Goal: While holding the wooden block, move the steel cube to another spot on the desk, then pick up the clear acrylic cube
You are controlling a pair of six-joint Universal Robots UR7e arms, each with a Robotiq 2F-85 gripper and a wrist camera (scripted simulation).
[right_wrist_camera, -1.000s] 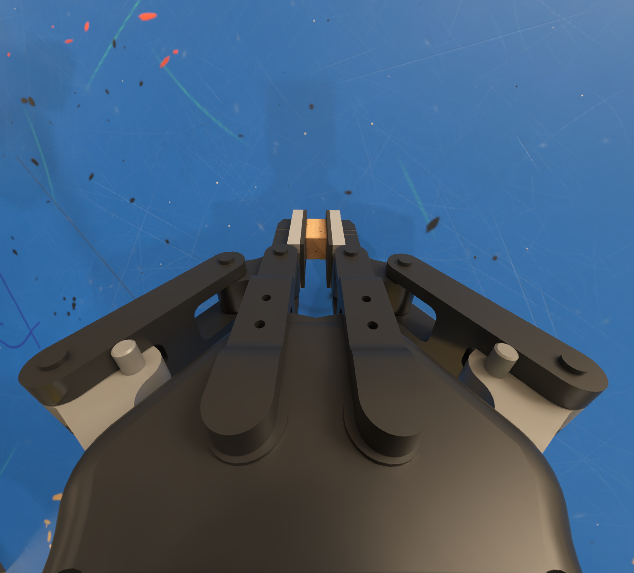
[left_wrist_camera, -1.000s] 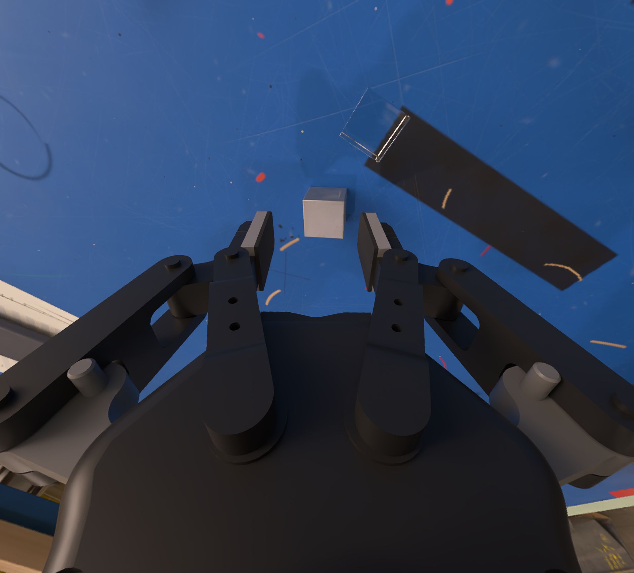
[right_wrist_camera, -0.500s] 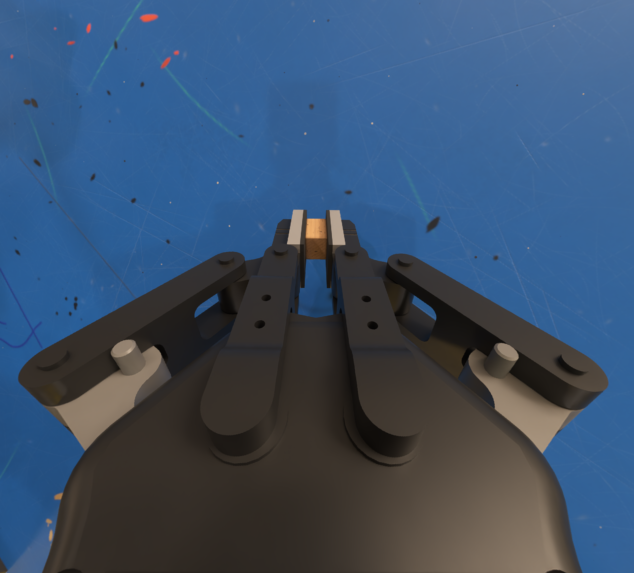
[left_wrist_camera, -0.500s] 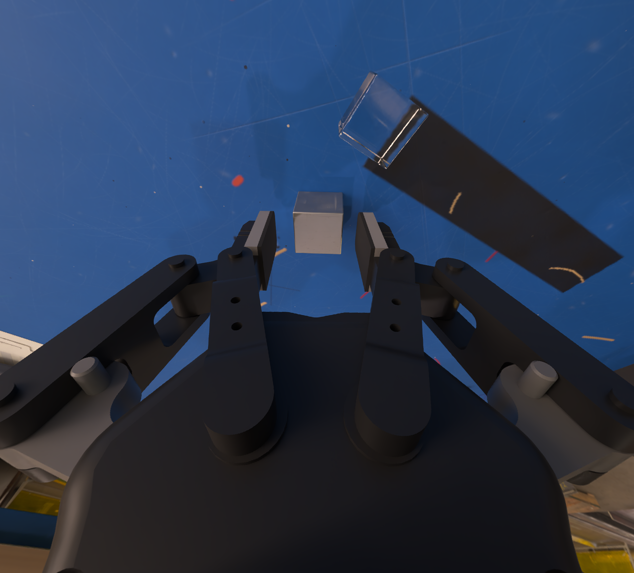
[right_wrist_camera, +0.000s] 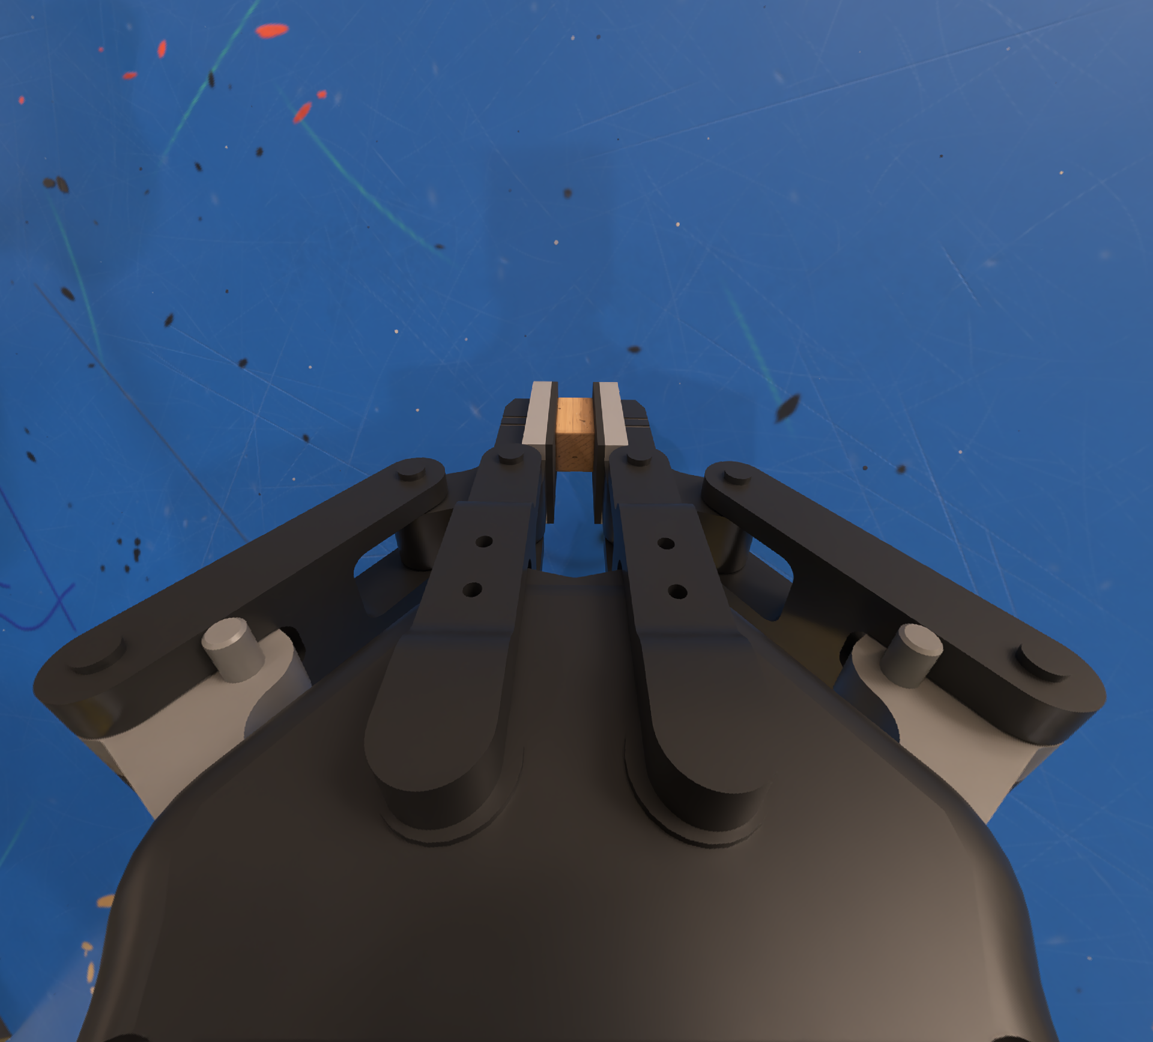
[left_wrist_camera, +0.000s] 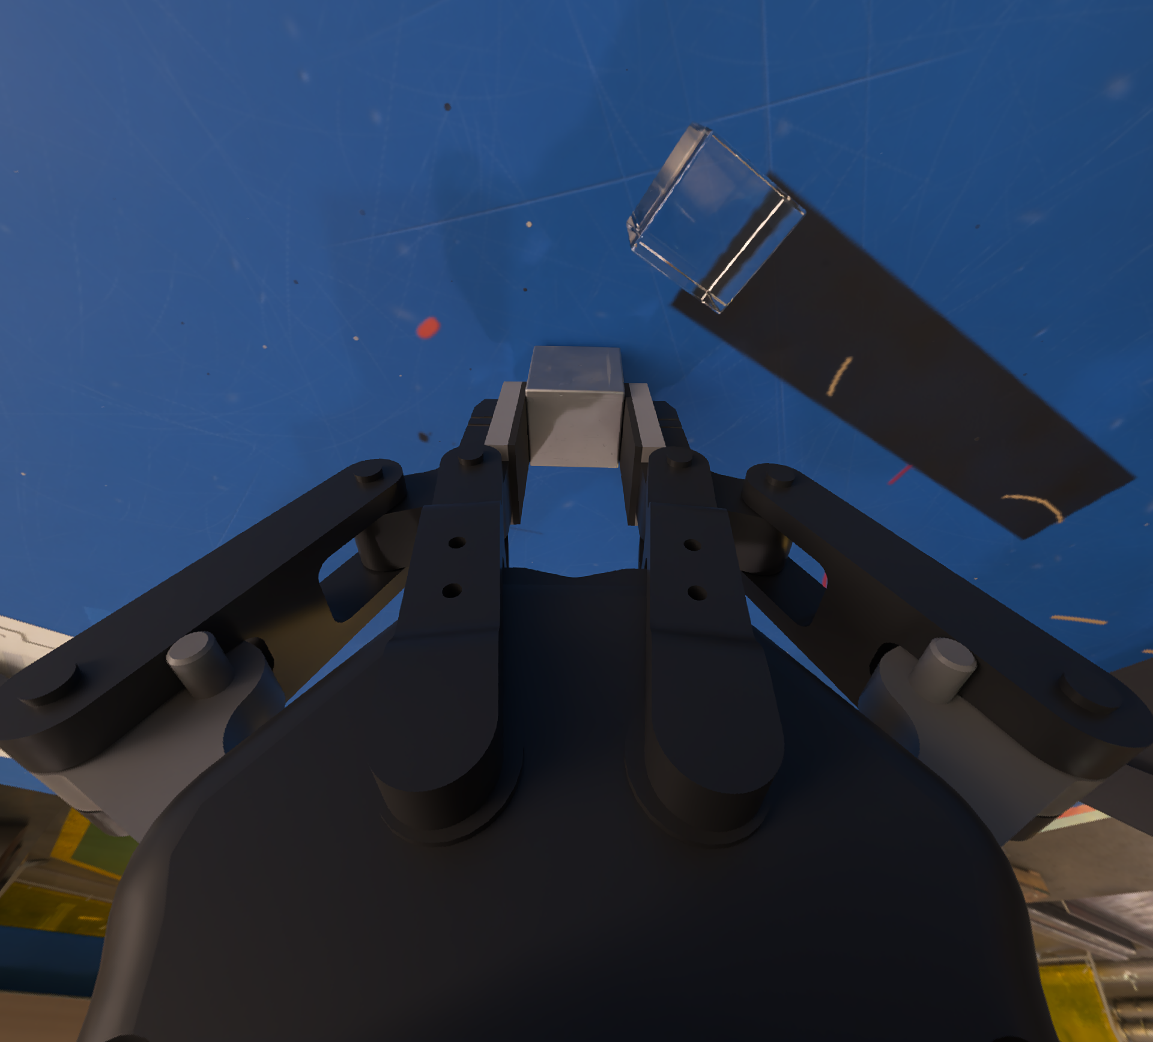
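In the left wrist view my left gripper (left_wrist_camera: 574, 416) is shut on the steel cube (left_wrist_camera: 574, 407), a small grey metal block held between both pads low over the blue desk (left_wrist_camera: 312, 201). The clear acrylic cube (left_wrist_camera: 714, 216) stands on the desk beyond it, up and to the right, at the near end of a black strip (left_wrist_camera: 904, 363). In the right wrist view my right gripper (right_wrist_camera: 574, 425) is shut on the wooden block (right_wrist_camera: 574, 432), a small tan cube held above the blue desk (right_wrist_camera: 811, 201).
The desk is scratched and flecked with red, orange and black marks. The black strip runs diagonally to the right of the left gripper. The desk's edge and yellow and grey structures (left_wrist_camera: 56, 900) show at the bottom corners of the left wrist view.
My left gripper moved forward and down around the steel cube and closed its jaws on it. The acrylic cube looks nearer. My right gripper and the wooden block have not moved.
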